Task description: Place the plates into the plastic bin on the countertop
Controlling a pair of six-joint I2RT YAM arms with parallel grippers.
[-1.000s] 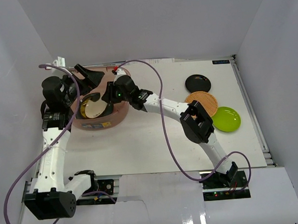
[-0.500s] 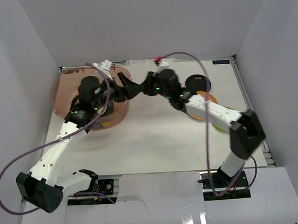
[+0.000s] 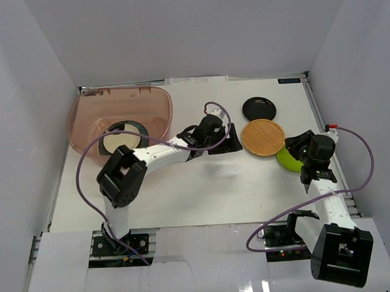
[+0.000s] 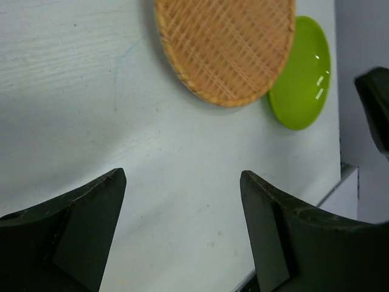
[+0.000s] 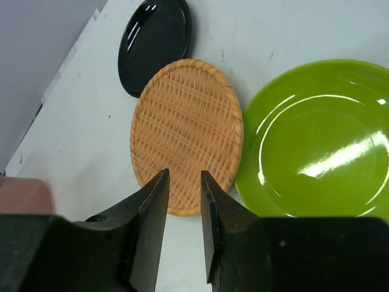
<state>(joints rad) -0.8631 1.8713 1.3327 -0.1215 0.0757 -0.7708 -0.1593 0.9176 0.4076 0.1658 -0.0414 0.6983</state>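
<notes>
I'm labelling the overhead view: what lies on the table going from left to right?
plastic bin → left gripper → orange woven plate → lime green plate. The black plate sits directly beyond the woven one, so it is left out.

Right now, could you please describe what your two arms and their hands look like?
The left arm and right arm have white links and boxy black joints; a purple cable trails along each, the right one's red-tipped. The left hand and right hand have matte black wedge-shaped fingers.
</notes>
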